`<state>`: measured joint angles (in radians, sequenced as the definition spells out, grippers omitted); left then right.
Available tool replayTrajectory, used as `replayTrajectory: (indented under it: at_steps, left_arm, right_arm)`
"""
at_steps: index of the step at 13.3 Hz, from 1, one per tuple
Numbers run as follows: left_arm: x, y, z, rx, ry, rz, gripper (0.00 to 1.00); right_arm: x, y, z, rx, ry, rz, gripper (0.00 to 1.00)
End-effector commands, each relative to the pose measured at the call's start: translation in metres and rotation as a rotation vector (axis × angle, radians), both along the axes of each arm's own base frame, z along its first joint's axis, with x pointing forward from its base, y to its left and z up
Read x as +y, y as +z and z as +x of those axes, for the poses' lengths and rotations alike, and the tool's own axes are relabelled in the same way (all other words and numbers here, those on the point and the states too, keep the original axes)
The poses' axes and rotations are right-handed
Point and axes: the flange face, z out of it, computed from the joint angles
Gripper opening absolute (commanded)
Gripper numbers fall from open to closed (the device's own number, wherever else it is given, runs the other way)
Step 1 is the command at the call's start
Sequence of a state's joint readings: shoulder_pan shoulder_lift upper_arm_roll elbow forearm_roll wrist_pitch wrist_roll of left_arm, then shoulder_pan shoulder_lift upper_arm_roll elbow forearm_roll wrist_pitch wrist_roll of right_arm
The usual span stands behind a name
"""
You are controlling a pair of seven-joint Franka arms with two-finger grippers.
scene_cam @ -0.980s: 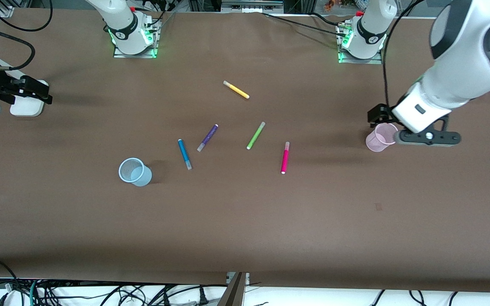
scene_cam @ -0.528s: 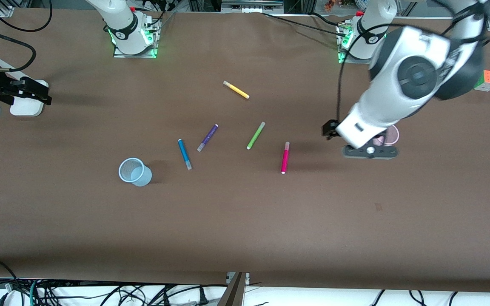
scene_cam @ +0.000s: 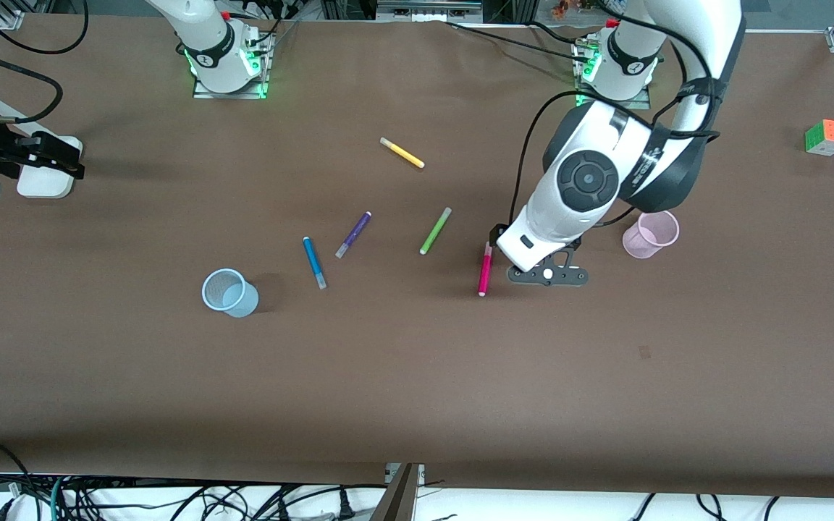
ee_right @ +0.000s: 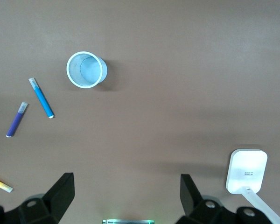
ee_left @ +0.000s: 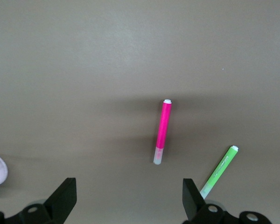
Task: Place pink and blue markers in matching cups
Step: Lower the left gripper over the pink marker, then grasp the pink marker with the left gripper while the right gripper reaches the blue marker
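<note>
**Fingers spread over the pink marker**

Fingers [ee_left: 65,198] of the left gripper [scene_cam: 547,276] stand apart, empty, at centre-right of the front view, over the worktop [scene_cam: 417,362] just beside the pink marker [scene_cam: 485,269]. Pink cup [scene_cam: 650,234] stands near. Blue marker [scene_cam: 314,263] lies beside the blue cup [scene_cam: 229,292], left of centre. Right gripper [ee_right: 126,200] waits at the frame's upper left edge, fingers apart.

Purple pen [scene_cam: 353,234], green pen [scene_cam: 435,230], cube [scene_cam: 827,137]

I was working in a robotics lab: two bolted-down arm bases [scene_cam: 227,61] on a brown-covered bench [scene_cam: 417,376], loose cables [scene_cam: 171,499] trailing below.
</note>
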<state>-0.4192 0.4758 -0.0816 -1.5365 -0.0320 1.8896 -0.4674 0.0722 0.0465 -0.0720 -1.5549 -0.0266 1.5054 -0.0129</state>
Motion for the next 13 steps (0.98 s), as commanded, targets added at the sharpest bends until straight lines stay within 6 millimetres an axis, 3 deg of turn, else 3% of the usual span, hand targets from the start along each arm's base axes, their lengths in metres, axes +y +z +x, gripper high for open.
replayTrajectory:
  at_steps: [1,4,6,8,11,13]
  left_arm:
    - [-0.024,-0.037,0.000,0.009,0.007,0.007,1.00]
    - [-0.039,-0.075,-0.004,-0.003,0.028,0.004,1.00]
    - [-0.051,-0.095,-0.010,-0.010,0.025,0.000,1.00]
    - [-0.052,-0.104,-0.010,-0.009,0.024,0.000,1.00]
    - [-0.060,-0.118,-0.015,-0.004,0.012,0.004,1.00]
    - [-0.062,-0.127,-0.016,-0.012,0.026,0.000,1.00]
  right_arm:
    - [0.003,-0.005,0.008,0.011,0.013,-0.008,1.00]
    - [0.013,-0.006,0.012,0.010,0.015,-0.001,1.00]
    - [0.032,-0.023,0.018,0.040,0.040,-0.003,1.00]
    - [0.045,-0.053,0.029,0.090,0.060,-0.006,1.00]
    - [0.062,-0.058,0.030,0.091,0.090,-0.013,1.00]
    - [0.071,-0.077,0.036,0.122,0.108,-0.017,1.00]
